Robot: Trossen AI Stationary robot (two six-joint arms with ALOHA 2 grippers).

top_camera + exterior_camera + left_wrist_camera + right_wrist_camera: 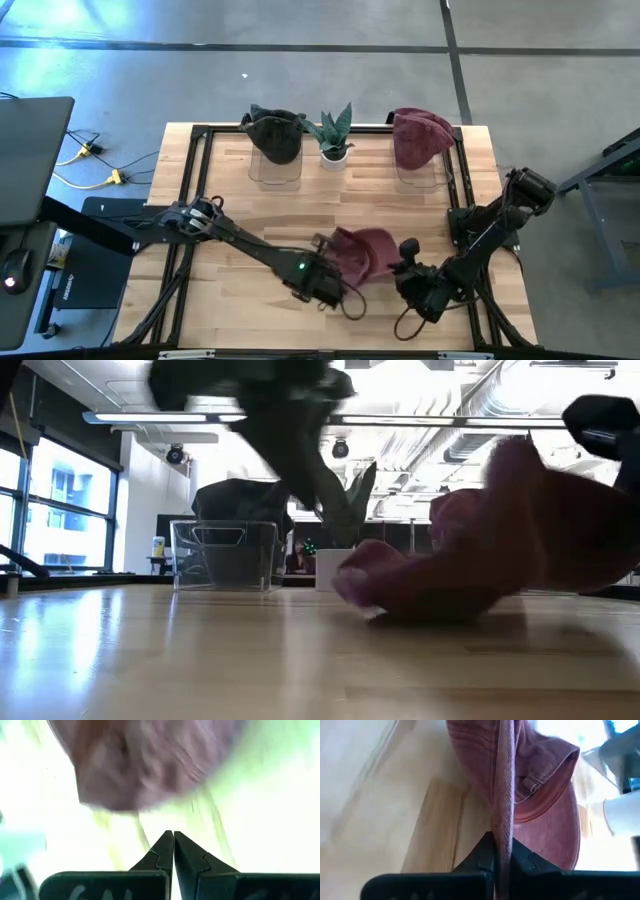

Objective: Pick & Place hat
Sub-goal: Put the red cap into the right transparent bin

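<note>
The left gripper [330, 285] sat at the near middle of the table [230, 215], its two fingers [165, 855] pressed together with nothing between them; the maroon hat [362, 252] lay just ahead of their tips, not touching them so far as the left wrist view showed. From the low view the hat slumped in a soft, rounded heap on the wood, one side lifted higher than the other.

To the right of it, the right gripper [412, 262] had its fingers clamped on a thin edge of the hat [506, 795], the fabric running straight up out of the pinch, with the rest of the hat hanging ahead of the fingertips and the adjusting strap [530, 784] showing off to one side.

The hat looked like washed cotton: light, limp, not fragile and not slippery. Judging from that, it would fold and sag under any grip, so a hold on a stitched edge or the brim seemed soundest, since the crown cloth would only bunch up. One pinch would probably carry its weight, though it would swing and droop.

Behind, a dark hat [273, 130] and another maroon hat [420, 135] rested on clear stands [275, 168], a potted plant [333, 135] between them.
</note>
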